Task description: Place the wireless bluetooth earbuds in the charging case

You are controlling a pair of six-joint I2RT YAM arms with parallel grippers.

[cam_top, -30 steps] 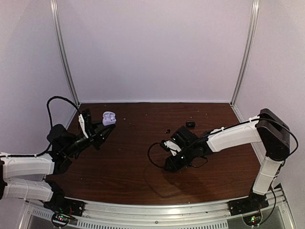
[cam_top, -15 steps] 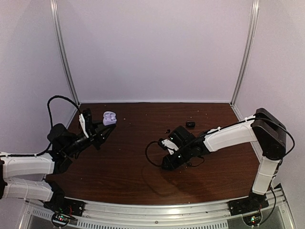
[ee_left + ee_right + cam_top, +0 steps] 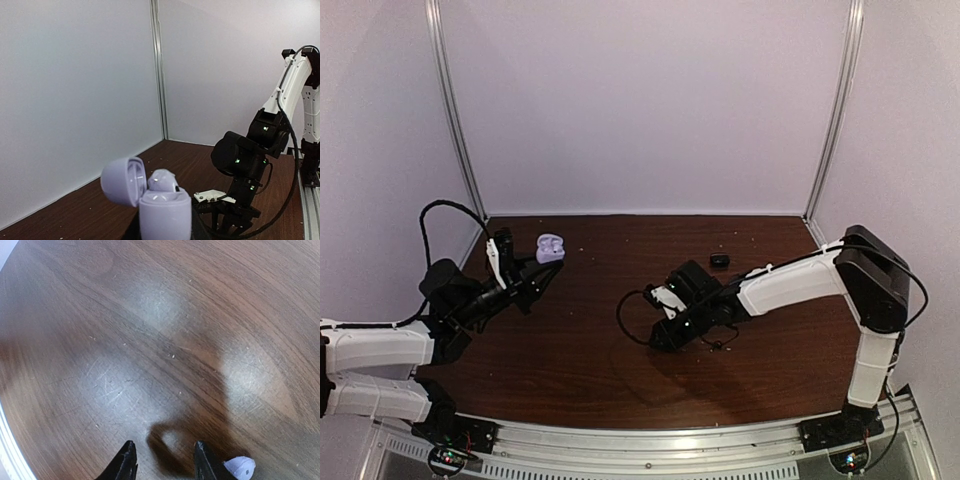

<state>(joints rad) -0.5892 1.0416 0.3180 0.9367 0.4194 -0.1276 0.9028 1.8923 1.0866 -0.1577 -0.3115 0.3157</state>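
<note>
Dark wood table (image 3: 590, 360), lilac walls (image 3: 640, 100). Left gripper (image 3: 540, 268) clamps the open case (image 3: 164, 212), a pale bud (image 3: 162, 180) seated inside, at lower centre of its view. Right gripper (image 3: 165, 462) hangs over the table with jaws parted, gripping nothing.

Soft, even overhead light, fairly dim, lilac cast. Faint diffuse shadow under right arm (image 3: 790, 285) on table (image 3: 600, 360) — top view slightly grainy. Pale glare patches and mild blur on wood in right wrist view. Lilac case (image 3: 162, 210) close up, soft-focused — left wrist view.

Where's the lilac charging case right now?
Top view, far left: the lilac charging case is held lid-open in the left pincer, near the table's back-left corner.
</note>
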